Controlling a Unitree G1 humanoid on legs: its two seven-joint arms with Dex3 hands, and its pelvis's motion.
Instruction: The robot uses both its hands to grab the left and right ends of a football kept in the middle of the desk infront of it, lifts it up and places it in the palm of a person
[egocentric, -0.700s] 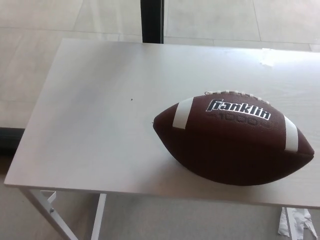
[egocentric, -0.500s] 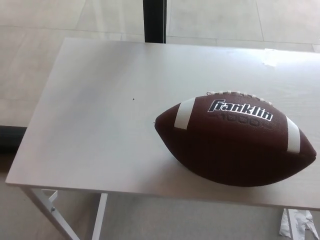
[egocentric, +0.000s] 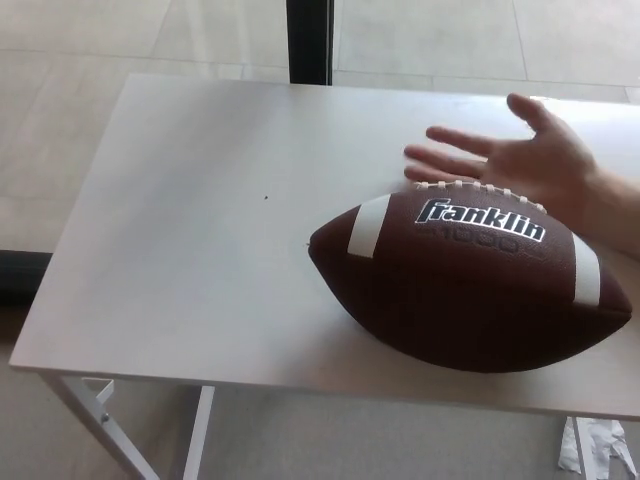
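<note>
Since half a second ago I see a person's open hand (egocentric: 530, 160) has come in from the right edge, palm up with fingers spread, just behind the brown leather football with white stripes (egocentric: 470, 285). The ball lies unmoved at the centre-right of the pale wooden desk (egocentric: 200, 250), near its front edge. Neither robot hand shows, so I cannot tell their fingers.

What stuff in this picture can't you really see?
- Robot's hands: neither shows anywhere in the head view.
- Person's hand: the arm is cut off by the right edge, and the football covers its lower part.
- Small print under the "Franklin" logo: too blurred to read.
- Desk: the right end runs past the picture's edge, and the football hides the surface beneath it.
</note>
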